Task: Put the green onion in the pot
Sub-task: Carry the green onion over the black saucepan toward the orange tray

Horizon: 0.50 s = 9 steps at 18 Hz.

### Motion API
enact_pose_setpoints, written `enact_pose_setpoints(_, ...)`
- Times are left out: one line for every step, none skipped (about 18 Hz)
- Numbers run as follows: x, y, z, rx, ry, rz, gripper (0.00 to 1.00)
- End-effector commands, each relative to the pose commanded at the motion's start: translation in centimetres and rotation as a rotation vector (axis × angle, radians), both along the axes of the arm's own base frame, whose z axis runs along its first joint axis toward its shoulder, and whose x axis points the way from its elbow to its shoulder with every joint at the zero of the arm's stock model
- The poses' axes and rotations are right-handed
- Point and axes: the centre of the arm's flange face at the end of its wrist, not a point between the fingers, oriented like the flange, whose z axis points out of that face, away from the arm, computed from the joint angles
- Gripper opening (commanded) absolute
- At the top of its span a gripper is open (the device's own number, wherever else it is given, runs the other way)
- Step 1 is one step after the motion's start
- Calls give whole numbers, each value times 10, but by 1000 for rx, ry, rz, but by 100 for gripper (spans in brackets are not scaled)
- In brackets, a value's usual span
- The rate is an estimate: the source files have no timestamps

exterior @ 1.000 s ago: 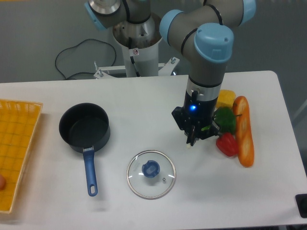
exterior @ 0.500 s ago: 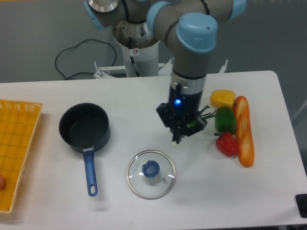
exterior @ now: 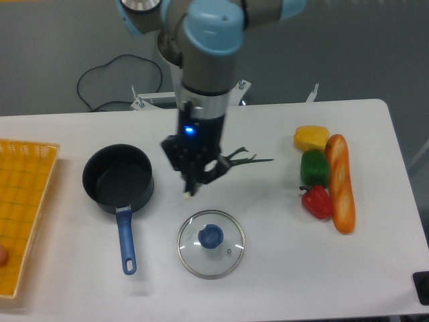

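Jaws clamped on the green onion (exterior: 231,162) near its pale root end, the gripper (exterior: 195,176) hangs at centre frame with the green leaves trailing out to the right. That end-on hold looks chosen so the long stalk can drop root-first into the pot (exterior: 118,178), which sits just left of the gripper, its blue handle pointing toward the bottom edge, open and waiting.

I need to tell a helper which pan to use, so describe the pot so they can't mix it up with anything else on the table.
On the white table, look left of the gripper and right of the yellow basket. The pot is a small round black saucepan, open and empty, with a long blue handle pointing toward the front edge. The nearby round glass lid is flat and clear with a blue knob.
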Motion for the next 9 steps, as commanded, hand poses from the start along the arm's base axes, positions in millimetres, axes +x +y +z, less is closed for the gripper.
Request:
enact_pose_setpoints(12,3,2,1,0,-11,11)
enact_pose_setpoints(21,4,2,2,-6,-16,11)
enact_pose_setpoints(28,6,1,1,-13,-19,11)
enact_pose_setpoints(36,10,0,4,-24,-25,11)
enact_pose_setpoints(42,12,0,5,-28,-31,11)
enact_pose_setpoints(48,15,0,7,-29,-39,11)
enact_pose_setpoints(54,18,2,16,-25,-43,11)
enact_pose_setpoints(60,21,2,24,-28,-44,11)
enact_pose_setpoints(68,25,3,30,-32,-44,11)
